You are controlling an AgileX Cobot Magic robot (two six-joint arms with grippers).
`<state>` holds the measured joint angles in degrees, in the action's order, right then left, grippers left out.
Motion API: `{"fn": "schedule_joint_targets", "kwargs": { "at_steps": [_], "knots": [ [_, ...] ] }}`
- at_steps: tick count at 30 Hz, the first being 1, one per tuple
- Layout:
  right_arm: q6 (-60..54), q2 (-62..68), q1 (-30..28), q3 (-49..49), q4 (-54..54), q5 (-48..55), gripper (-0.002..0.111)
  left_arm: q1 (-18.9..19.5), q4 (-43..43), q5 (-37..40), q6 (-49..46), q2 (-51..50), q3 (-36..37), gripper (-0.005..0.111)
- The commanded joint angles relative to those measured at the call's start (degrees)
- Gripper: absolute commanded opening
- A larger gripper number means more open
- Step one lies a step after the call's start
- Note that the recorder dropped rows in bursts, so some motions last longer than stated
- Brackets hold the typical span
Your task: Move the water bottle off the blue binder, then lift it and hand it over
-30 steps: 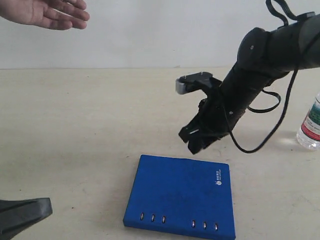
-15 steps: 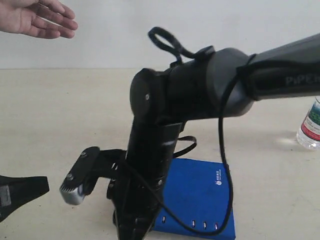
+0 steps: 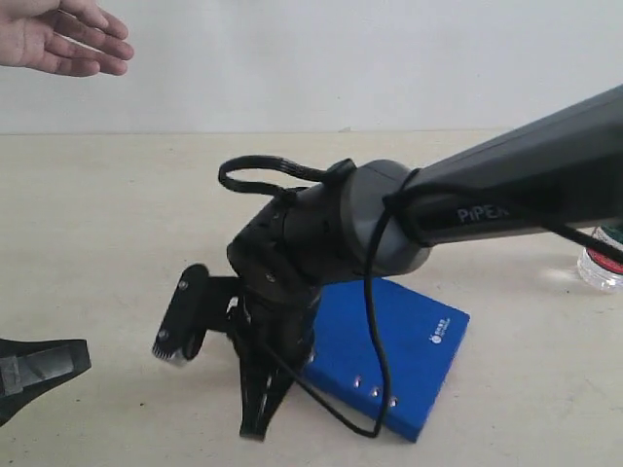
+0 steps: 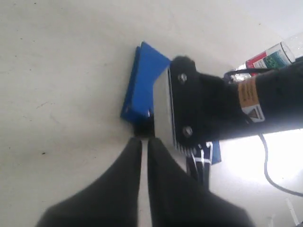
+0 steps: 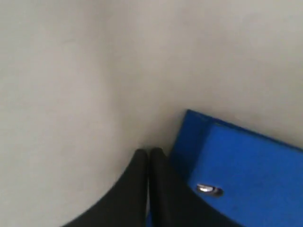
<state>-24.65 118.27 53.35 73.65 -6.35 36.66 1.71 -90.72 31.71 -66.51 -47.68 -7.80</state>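
Observation:
The water bottle (image 3: 604, 267) stands on the table at the far right edge, apart from the blue binder (image 3: 419, 342); its red and green label (image 4: 269, 56) shows in the left wrist view. The binder lies skewed, with small holes along its front edge. My right gripper (image 3: 257, 424) reaches across, points down and is shut and empty, its tips (image 5: 147, 152) on the table just beside the binder's corner (image 5: 246, 161). Low at the left, my left gripper (image 3: 44, 368) is shut with nothing in it (image 4: 142, 140). It points toward the binder (image 4: 144, 80).
An open human hand (image 3: 60, 37) hovers at the top left, palm up. The right arm's dark body (image 3: 389, 229) spans the middle of the table and hides part of the binder. A pale wall runs behind the beige table (image 3: 117, 214).
The right arm swung from above the binder's far edge across to its front left corner and dropped to the table. The binder has turned on the table. The hand drifted slightly left.

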Motion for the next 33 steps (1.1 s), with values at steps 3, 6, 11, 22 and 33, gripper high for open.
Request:
{"fn": "schedule_joint_targets", "kwargs": {
  "at_steps": [3, 6, 11, 22, 33],
  "knots": [
    [46.50, 0.66, -7.24, 2.93, -31.83, -5.89, 0.000, -0.28, -0.44, -0.62, -0.42, -0.07, -0.21, 0.005],
    [49.66, -2.33, -10.91, 4.73, -31.25, -5.35, 0.000, -0.28, -0.44, -1.61, -0.40, -0.07, -0.21, 0.005],
    [49.93, -12.26, -15.03, 5.09, -30.29, -6.12, 0.000, -0.28, -1.29, -2.75, -0.87, -0.07, -0.21, 0.005],
    [5.95, -11.85, -31.71, 5.09, 23.19, 23.81, 0.035, -0.28, -9.23, 7.02, -14.26, -21.76, -9.85, 0.050],
    [15.23, -3.48, -31.71, 5.09, 13.75, 17.54, 0.058, -11.77, -9.23, 11.74, -14.26, -46.49, -24.22, 0.050]
  ]
}}
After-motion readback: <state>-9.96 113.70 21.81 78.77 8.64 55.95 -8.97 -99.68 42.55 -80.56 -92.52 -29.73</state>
